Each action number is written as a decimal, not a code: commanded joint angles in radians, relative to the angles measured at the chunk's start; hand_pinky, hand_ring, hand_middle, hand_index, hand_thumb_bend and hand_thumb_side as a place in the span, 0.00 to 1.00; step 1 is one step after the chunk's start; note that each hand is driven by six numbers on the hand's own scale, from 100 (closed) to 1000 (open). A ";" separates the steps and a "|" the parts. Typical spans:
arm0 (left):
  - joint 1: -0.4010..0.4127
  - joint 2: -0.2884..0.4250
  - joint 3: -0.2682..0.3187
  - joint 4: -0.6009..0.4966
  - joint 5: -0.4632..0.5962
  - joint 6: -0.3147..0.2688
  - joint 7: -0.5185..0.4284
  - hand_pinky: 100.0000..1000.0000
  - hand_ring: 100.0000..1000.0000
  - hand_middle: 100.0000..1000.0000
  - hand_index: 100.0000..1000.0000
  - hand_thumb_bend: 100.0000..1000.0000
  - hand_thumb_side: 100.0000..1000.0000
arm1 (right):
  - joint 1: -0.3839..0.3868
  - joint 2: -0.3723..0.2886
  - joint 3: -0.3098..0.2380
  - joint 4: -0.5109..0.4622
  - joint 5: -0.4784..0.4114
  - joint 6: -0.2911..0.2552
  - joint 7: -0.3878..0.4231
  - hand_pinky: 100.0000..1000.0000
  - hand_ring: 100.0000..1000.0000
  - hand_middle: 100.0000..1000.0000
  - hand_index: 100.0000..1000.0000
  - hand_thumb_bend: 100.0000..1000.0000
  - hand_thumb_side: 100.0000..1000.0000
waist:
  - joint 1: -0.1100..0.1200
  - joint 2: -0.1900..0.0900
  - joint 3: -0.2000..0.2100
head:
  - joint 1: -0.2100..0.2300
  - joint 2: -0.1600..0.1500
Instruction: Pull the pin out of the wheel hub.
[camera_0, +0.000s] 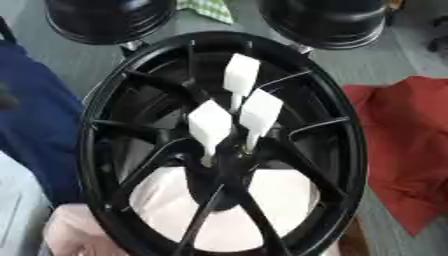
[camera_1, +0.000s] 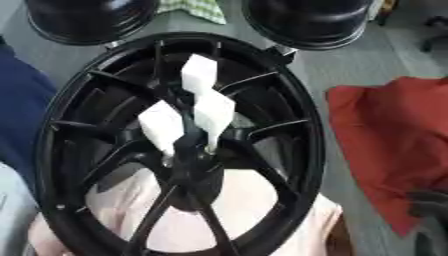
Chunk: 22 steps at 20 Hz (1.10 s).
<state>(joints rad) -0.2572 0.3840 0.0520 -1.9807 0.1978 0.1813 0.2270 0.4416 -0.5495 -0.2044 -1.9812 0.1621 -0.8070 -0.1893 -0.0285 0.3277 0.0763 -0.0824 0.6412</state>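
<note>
- While neither robot hand shows fully in either view, so their fingers cannot be judged, the black wheel hub fills the view, spokes meeting at its centre.
- Beyond the hub's far rim sit two black round things.
- Right of the hub lies a red cloth.
- Three white-headed pins stand clustered at the hub's centre; I'd pinch one head and draw straight along its stem, avoiding neighbours.

The wheel hub's lower rim was cut off by the bottom edge. Three white pins stood blurred at its centre, their seating unclear. Two black rims ran off the top edge.
</note>
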 joint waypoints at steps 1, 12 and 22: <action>-0.004 0.031 0.005 -0.019 -0.005 0.003 0.003 0.61 0.48 0.46 0.65 0.29 0.43 | 0.008 -0.108 -0.050 -0.019 -0.065 -0.032 -0.006 0.64 0.74 0.52 0.70 0.00 0.38 | -0.003 -0.019 0.002 | -0.005 0.000; 0.003 0.036 0.009 -0.019 -0.010 0.001 0.011 0.61 0.48 0.46 0.65 0.29 0.43 | -0.064 -0.278 -0.098 -0.019 -0.154 -0.074 0.002 0.67 0.73 0.53 0.71 0.00 0.26 | -0.034 -0.010 -0.004 | -0.048 0.009; -0.008 0.056 0.027 -0.019 -0.024 -0.010 0.033 0.61 0.49 0.46 0.65 0.29 0.43 | -0.200 -0.506 -0.096 -0.019 -0.218 0.036 0.057 0.73 0.75 0.55 0.72 0.00 0.26 | -0.064 0.002 0.006 | -0.063 0.008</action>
<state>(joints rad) -0.2563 0.4105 0.0658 -1.9808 0.1826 0.1741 0.2534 0.2470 -0.9968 -0.2892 -1.9868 -0.0477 -0.7822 -0.1442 -0.0957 0.3431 0.0844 -0.1359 0.6498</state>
